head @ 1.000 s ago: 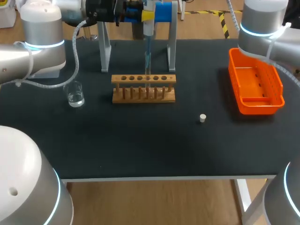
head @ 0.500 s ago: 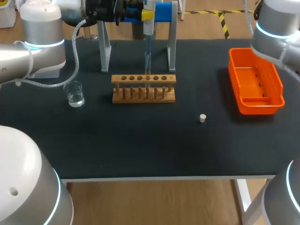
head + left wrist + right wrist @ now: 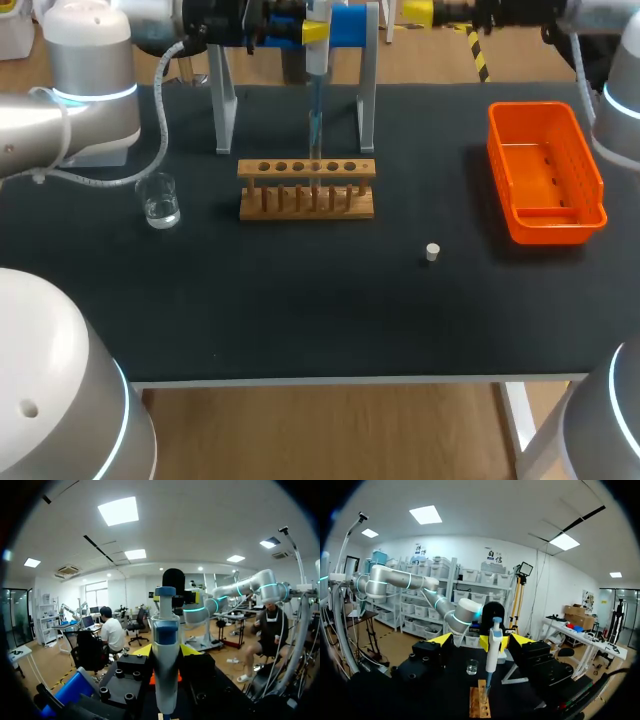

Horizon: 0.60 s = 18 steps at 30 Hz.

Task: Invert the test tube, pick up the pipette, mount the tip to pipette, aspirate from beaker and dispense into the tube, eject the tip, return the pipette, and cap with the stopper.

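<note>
My left gripper (image 3: 312, 34) is shut on the white and blue pipette (image 3: 316, 45) at the back of the table; in the left wrist view the pipette (image 3: 165, 655) stands upright between the yellow tips of that gripper (image 3: 166, 651). The pipette's clear tip (image 3: 315, 125) points down into a tube in the wooden rack (image 3: 306, 188). My right gripper (image 3: 425, 13) hangs behind the table's far edge, right of the pipette, open and empty. In its own view the right gripper (image 3: 481, 639) faces the pipette (image 3: 493, 645), with its tips spread wide. The beaker (image 3: 159, 200) stands left of the rack. The white stopper (image 3: 432, 252) lies in front of it, to the right.
An orange tray (image 3: 597, 180) sits at the right side of the table. The metal legs of the pipette stand (image 3: 222, 105) rise behind the rack. In the right wrist view the beaker (image 3: 472, 667) is beyond the rack (image 3: 479, 705).
My right arm has swung away from above the orange tray to the back of the table, and its gripper has opened. The left arm and the pipette have stayed still.
</note>
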Tool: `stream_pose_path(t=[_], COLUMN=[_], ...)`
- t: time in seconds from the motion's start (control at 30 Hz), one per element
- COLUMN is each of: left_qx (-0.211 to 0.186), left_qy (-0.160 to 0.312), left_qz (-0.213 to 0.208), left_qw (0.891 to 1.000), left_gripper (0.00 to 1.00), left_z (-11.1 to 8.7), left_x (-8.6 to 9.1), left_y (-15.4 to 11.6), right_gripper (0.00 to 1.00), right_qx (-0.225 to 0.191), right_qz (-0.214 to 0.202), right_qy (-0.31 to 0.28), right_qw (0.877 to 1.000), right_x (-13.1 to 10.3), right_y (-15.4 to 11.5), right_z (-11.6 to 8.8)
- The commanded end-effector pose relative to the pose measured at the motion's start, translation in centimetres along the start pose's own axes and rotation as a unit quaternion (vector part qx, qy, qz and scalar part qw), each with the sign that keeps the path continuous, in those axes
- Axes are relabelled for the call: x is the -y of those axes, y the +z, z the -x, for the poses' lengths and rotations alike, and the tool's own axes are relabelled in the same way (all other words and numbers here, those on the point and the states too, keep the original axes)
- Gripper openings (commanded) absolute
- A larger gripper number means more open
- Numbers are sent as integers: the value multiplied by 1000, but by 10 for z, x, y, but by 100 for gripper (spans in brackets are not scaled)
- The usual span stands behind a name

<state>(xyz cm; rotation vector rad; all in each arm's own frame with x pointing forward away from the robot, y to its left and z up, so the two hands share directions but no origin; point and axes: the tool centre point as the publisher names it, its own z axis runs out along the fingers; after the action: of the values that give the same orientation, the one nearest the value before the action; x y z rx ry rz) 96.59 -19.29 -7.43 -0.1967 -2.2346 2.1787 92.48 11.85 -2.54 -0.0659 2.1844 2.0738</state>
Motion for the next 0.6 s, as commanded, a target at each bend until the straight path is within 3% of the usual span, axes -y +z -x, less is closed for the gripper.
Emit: stream_pose_path(t=[0.03, 0.2, 0.43, 0.6], left_qx=[-3, -3, -3, -3], left_qy=[0, 0, 0, 0], left_qz=[1, 1, 1, 1], left_qw=[1000, 1000, 1000, 1000], left_gripper=[0, 0, 0, 0], left_z=[1, 1, 1, 1], left_x=[0, 0, 0, 0], left_y=[-1, -1, -1, -1], right_gripper=[100, 100, 100, 100], right_qx=[11, 41, 54, 47], right_qz=[-7, -53, -69, -75], right_qy=[9, 21, 57, 58], right_qw=[1000, 998, 994, 994], right_x=[28, 72, 123, 146], right_y=[-8, -7, -1, 8], right_z=[-12, -20, -25, -27])
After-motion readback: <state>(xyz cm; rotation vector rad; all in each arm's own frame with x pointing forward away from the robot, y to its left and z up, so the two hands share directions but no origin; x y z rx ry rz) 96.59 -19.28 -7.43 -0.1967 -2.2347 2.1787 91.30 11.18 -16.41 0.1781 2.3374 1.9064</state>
